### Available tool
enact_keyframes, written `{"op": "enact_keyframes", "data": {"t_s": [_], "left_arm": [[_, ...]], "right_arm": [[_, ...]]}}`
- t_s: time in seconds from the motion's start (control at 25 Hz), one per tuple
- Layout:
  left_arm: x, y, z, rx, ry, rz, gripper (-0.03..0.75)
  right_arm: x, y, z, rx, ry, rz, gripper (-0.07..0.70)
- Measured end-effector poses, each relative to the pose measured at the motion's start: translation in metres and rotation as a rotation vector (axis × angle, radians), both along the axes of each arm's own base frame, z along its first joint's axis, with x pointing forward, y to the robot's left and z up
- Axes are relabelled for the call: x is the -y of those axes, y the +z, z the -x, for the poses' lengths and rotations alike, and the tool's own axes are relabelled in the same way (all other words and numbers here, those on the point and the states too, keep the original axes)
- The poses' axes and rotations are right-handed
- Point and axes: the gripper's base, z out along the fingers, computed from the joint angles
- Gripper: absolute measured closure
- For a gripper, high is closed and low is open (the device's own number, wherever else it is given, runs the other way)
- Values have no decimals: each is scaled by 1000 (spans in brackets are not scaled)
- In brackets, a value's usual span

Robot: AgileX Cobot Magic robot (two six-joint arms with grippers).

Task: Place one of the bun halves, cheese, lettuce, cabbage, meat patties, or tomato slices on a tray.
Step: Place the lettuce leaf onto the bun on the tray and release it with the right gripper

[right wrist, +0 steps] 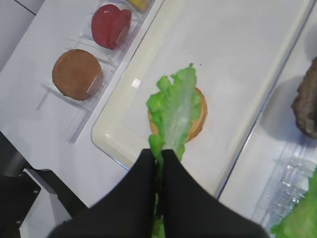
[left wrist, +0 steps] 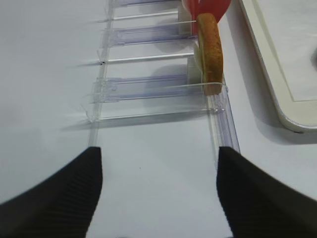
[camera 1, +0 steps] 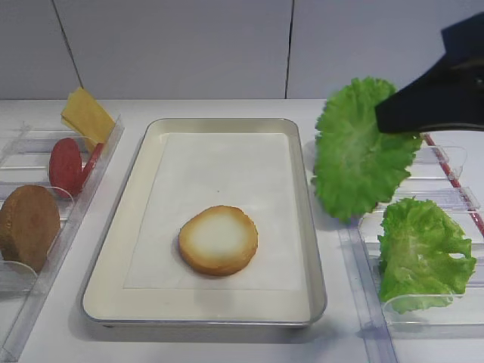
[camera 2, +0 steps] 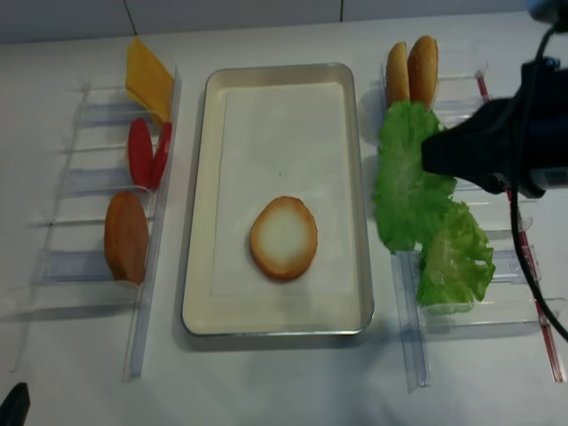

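White table | right hand clamps lettuce | left hand apart, seemingly empty

We see the tray from the front at a downward slant, and again from nearly straight overhead. Our right wrist view looks down over it too. Our left wrist view sits low and close along the tabletop, catching only the tray's corner.
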Motion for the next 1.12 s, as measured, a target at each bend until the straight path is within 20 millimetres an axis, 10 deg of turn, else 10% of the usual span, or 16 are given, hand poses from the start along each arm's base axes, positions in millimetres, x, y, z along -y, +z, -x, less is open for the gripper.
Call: {"op": "enact_keyframes", "data": {"t_s": [0.72,1.12], "left_arm": [[0,0,0,0,0,0,225],[0,0,0,0,0,0,225]], "right_arm": [[-136,-47,-35,-79,158,73,611],[-165,-83,-69,-191,112,97,611]]}}
